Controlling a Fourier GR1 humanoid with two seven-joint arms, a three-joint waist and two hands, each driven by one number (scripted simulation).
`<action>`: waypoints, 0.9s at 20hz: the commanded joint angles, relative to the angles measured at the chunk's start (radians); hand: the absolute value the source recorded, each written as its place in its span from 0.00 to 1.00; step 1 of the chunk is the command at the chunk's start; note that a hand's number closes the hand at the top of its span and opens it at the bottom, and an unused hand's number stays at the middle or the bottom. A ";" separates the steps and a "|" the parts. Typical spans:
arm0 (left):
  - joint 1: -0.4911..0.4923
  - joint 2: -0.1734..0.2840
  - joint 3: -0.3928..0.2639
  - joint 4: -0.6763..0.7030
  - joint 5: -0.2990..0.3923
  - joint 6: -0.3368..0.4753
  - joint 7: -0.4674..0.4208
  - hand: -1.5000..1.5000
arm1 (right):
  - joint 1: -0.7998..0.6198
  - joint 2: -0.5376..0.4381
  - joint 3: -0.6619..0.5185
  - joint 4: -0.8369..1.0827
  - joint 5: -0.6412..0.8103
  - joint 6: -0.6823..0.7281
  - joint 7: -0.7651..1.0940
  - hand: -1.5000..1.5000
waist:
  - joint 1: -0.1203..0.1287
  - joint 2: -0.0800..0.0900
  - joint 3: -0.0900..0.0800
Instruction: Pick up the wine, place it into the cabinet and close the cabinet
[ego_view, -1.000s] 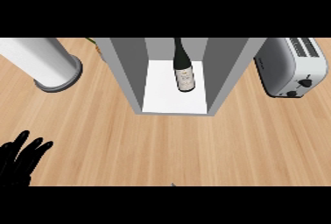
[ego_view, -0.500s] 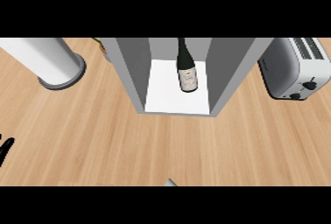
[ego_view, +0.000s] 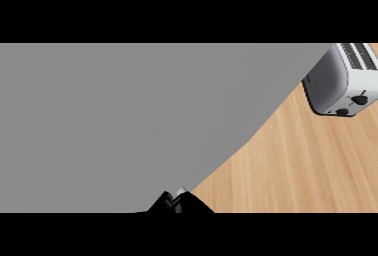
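Counter (ego_view: 310, 165) bare at right | grey panel (ego_view: 133, 125) fills left | toaster (ego_view: 341, 80) top-right edge | hand state unclear

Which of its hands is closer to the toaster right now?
Cannot tell. Only one black hand shows, at the bottom edge, far below-left of the toaster; a grey surface hides everything else.

one toaster (ego_view: 341, 80) at the upper right, white with two long slots on top and two dark knobs on its near side. one wooden counter (ego_view: 303, 165), bare on the right. one broad flat grey panel (ego_view: 125, 125) filling the left and middle of the view. one small dark shape (ego_view: 177, 204) at the bottom edge, too little showing to name.
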 joint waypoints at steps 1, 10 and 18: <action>0.040 -0.014 0.016 0.007 -0.027 -0.065 -0.047 0.00 | -0.193 0.062 -0.133 0.199 -0.047 -0.035 -0.012 1.00 | -0.004 0.006 0.002; 0.079 -0.003 0.133 0.123 -0.011 -0.201 -0.017 0.00 | -0.431 0.065 -0.339 0.573 -0.261 0.123 -0.170 1.00 | -0.008 0.014 0.002; 0.092 -0.010 0.179 0.130 -0.017 -0.233 0.033 0.00 | -0.494 0.065 -0.362 0.761 -0.543 0.508 -0.115 1.00 | 0.001 0.019 0.001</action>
